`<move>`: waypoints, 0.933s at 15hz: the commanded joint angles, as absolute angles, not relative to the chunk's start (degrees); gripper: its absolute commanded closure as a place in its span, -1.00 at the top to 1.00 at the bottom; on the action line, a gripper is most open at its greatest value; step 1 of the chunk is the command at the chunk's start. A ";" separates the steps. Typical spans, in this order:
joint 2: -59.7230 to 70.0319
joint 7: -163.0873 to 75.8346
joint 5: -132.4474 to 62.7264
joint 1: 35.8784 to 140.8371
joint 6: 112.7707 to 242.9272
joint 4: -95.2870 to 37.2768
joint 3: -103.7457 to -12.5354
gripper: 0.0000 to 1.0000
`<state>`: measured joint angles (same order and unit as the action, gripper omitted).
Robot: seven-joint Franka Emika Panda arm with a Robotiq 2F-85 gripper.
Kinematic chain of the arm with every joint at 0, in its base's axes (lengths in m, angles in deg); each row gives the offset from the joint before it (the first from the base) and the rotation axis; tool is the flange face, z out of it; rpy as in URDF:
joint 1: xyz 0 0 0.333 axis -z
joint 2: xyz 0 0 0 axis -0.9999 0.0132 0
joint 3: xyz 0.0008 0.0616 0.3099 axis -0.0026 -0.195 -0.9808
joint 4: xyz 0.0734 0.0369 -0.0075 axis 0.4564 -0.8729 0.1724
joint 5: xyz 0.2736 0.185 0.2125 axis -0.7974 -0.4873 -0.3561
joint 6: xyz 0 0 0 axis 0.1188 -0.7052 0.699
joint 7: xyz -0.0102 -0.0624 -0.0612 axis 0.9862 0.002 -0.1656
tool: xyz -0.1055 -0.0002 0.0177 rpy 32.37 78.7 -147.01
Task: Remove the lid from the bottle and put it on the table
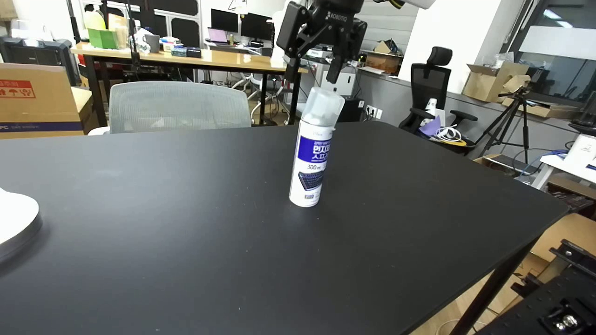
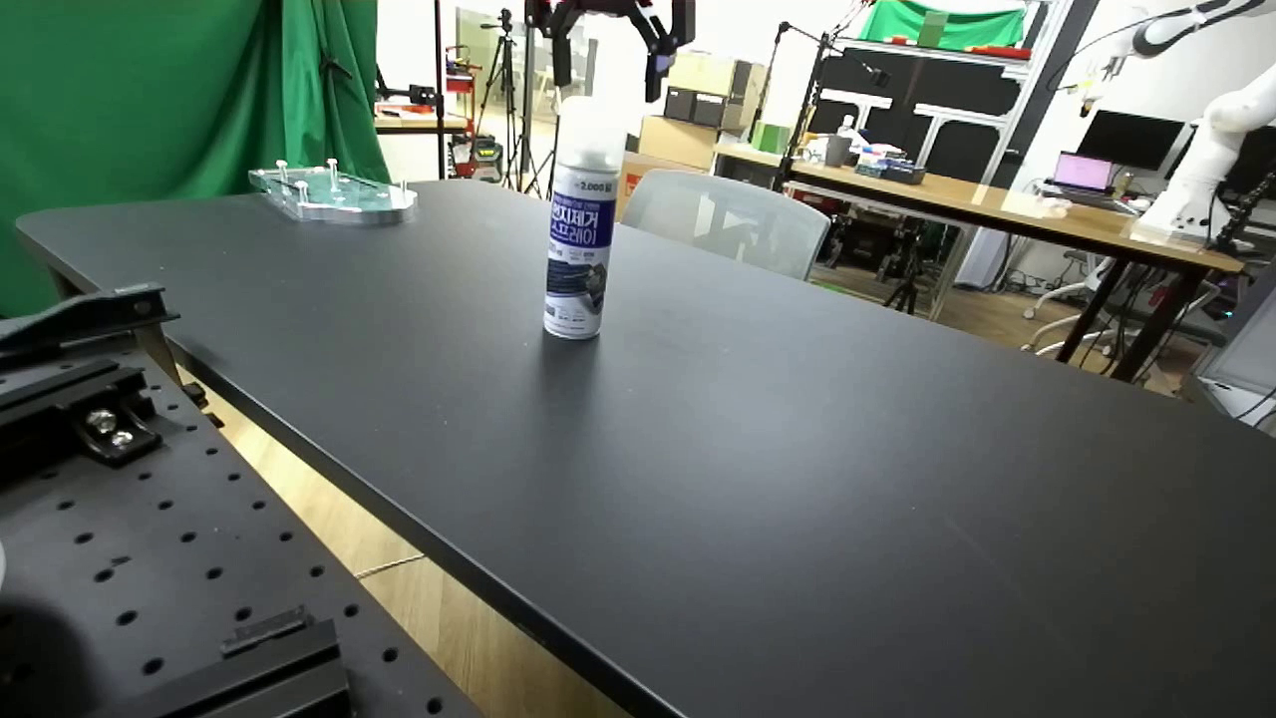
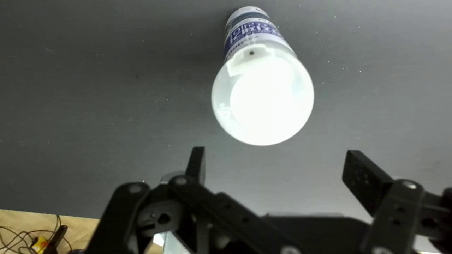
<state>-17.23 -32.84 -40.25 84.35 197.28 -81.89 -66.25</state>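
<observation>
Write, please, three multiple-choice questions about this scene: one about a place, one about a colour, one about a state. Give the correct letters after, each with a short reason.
1. Where is the lid of the bottle?
A. On the bottle's top
B. Lying on the table
C. On a chair

2. What colour is the lettered band on the bottle?
A. Red
B. Green
C. Blue

3. How is the claw?
A. Shut on the lid
B. Open, holding nothing
C. Shut and empty

Right letters:
1 A: both exterior views show it capping the bottle.
2 C: both exterior views show a blue band.
3 B: the wrist view shows its fingers wide apart, with nothing gripped between them.
</observation>
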 commanded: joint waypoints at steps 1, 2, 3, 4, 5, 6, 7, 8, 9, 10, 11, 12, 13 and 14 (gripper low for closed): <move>-17.28 -33.11 -40.16 84.22 197.23 -81.86 -66.14 1.00; -17.32 -33.20 -40.16 84.22 197.26 -81.89 -66.14 1.00; -17.35 -33.25 -40.16 84.23 197.27 -81.90 -66.14 1.00; -17.37 -33.29 -40.16 84.23 197.27 -81.91 -66.14 1.00; -17.39 -33.33 -40.16 84.23 197.28 -81.92 -66.14 1.00; -17.40 -33.35 -40.16 84.23 197.28 -81.92 -66.14 1.00; -17.40 -33.36 -40.16 84.23 197.29 -81.93 -66.14 1.00; -17.40 -33.37 -40.16 84.23 197.29 -81.93 -66.14 1.00; -17.41 -33.38 -40.16 84.23 197.29 -81.94 -66.14 1.00; -17.59 -33.48 -39.83 84.29 197.32 -82.24 -66.19 1.00; -17.70 -33.17 -40.23 84.21 197.06 -82.42 -66.12 1.00; -17.82 -33.22 -40.31 84.25 197.06 -82.66 -66.07 1.00; -17.90 -33.23 -40.50 84.24 196.98 -82.83 -66.05 1.00; -18.01 -33.21 -40.63 84.23 196.98 -83.09 -66.03 1.00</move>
<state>-17.14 -33.03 -40.16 84.35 197.37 -82.20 -66.25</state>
